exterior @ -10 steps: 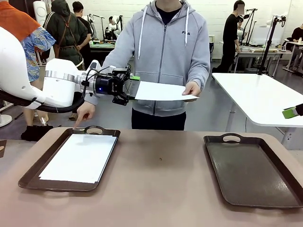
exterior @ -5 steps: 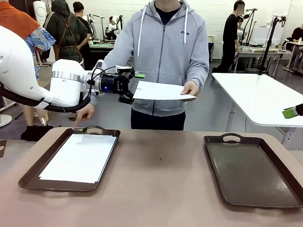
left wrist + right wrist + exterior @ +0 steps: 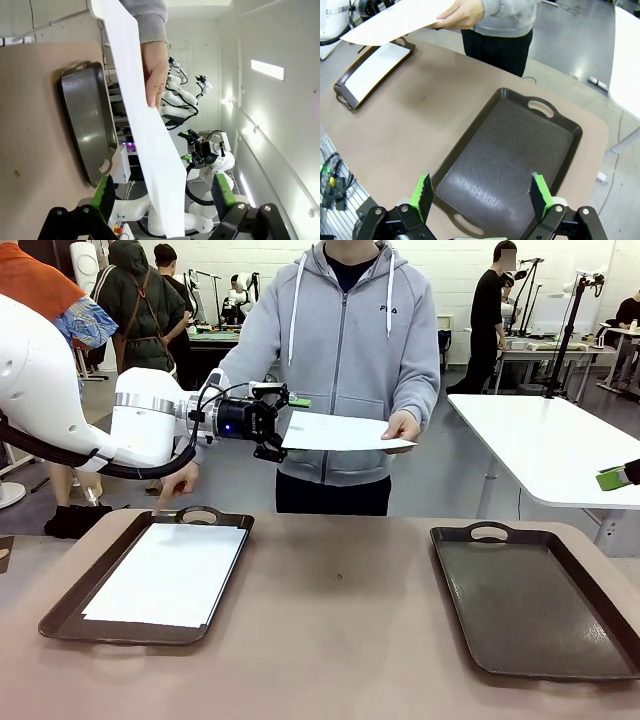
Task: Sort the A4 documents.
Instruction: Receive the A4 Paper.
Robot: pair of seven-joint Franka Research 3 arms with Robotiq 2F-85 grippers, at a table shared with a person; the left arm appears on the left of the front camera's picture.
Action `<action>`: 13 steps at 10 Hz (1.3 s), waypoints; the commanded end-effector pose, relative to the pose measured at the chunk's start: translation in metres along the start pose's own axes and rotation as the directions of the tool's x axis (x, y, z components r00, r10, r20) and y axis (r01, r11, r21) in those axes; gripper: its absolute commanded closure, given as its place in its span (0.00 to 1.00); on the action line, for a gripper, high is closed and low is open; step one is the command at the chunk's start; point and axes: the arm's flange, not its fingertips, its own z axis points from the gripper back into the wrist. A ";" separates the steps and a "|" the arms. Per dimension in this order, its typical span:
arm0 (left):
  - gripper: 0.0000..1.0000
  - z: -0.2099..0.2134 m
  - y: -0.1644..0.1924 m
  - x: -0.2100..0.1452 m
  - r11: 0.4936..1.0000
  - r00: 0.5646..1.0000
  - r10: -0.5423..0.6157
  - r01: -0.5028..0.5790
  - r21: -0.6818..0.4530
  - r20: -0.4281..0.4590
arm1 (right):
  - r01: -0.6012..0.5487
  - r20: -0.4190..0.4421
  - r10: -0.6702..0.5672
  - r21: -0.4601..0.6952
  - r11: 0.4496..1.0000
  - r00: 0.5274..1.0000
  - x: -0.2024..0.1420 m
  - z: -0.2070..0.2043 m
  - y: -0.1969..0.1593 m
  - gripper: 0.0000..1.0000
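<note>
We see a tan rounded desk (image 3: 340, 640) in a busy workshop. Two dark brown handled trays: left tray (image 3: 70, 612) carries one white A4 sheet (image 3: 168, 574), right tray (image 3: 530, 600) bare. A person's hand (image 3: 405, 426) holds a second white sheet (image 3: 340, 431) aloft; the left claw (image 3: 284, 427) straddles its edge, spread. Right claw (image 3: 481, 195) spread above the right tray.
</note>
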 end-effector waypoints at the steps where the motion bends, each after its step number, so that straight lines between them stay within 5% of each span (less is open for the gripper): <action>1: 0.09 0.002 -0.003 0.005 1.000 1.000 -0.014 0.014 -0.018 -0.016 | 0.001 0.004 -0.001 0.016 1.000 1.000 -0.001 -0.002 -0.001 0.00; 10: 1.00 0.004 -0.004 -0.001 0.999 0.998 -0.048 0.048 -0.013 -0.039 | 0.001 0.004 -0.001 0.016 1.000 1.000 -0.001 -0.002 -0.001 0.00; 13: 1.00 0.004 -0.004 -0.002 0.998 0.997 -0.060 0.060 -0.014 -0.043 | 0.001 0.004 -0.001 0.016 1.000 1.000 -0.001 -0.002 -0.001 0.00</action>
